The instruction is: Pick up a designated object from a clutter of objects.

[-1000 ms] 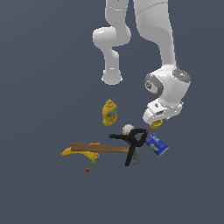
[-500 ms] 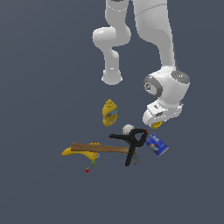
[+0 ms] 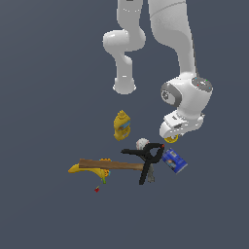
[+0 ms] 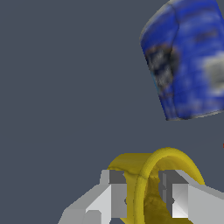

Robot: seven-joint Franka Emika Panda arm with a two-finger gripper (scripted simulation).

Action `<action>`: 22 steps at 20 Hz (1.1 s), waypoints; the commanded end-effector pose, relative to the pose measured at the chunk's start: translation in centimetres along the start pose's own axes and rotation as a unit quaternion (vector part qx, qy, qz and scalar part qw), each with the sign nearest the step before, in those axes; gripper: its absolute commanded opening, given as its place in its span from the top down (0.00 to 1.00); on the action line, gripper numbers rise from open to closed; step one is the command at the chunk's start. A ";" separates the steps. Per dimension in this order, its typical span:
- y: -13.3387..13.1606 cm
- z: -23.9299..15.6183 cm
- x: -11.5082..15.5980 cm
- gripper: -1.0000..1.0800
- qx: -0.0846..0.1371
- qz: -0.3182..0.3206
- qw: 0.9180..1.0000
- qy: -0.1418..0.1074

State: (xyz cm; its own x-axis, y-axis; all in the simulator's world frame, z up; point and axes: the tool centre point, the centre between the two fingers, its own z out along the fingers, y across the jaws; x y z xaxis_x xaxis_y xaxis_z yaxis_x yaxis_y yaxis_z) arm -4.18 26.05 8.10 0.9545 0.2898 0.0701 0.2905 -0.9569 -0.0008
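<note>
The yellow cup (image 4: 129, 163) lies right at my gripper (image 4: 143, 192). One finger (image 4: 117, 194) is outside its rim and the other is inside, with the cup wall between them and small gaps on both sides. In the exterior view only a sliver of the cup (image 3: 171, 139) shows under my gripper (image 3: 170, 136). The blue can (image 3: 174, 161) lies just beyond the cup and fills a corner of the wrist view (image 4: 192, 57).
The clutter lies toward the exterior view's left of the cup: a white ball (image 3: 142, 143), a black clamp (image 3: 146, 158), a wooden-handled hammer (image 3: 112, 165), a banana (image 3: 90, 170), a yellow mustard bottle (image 3: 122, 125) and a small red speck (image 3: 97, 189).
</note>
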 end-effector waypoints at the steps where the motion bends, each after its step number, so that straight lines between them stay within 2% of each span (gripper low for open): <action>1: 0.2 -0.3 0.0 1.00 -0.001 0.001 1.000 -0.003; 10: 1.0 -5.0 1.3 1.00 0.000 -0.001 1.000 -0.007; 22: 2.6 -15.6 4.6 1.00 0.002 -0.005 1.000 -0.017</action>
State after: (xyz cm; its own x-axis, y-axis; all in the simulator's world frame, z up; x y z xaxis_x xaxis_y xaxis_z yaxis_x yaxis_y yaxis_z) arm -0.48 24.65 22.47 0.9537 0.2983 0.0381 0.2987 -0.9544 -0.0034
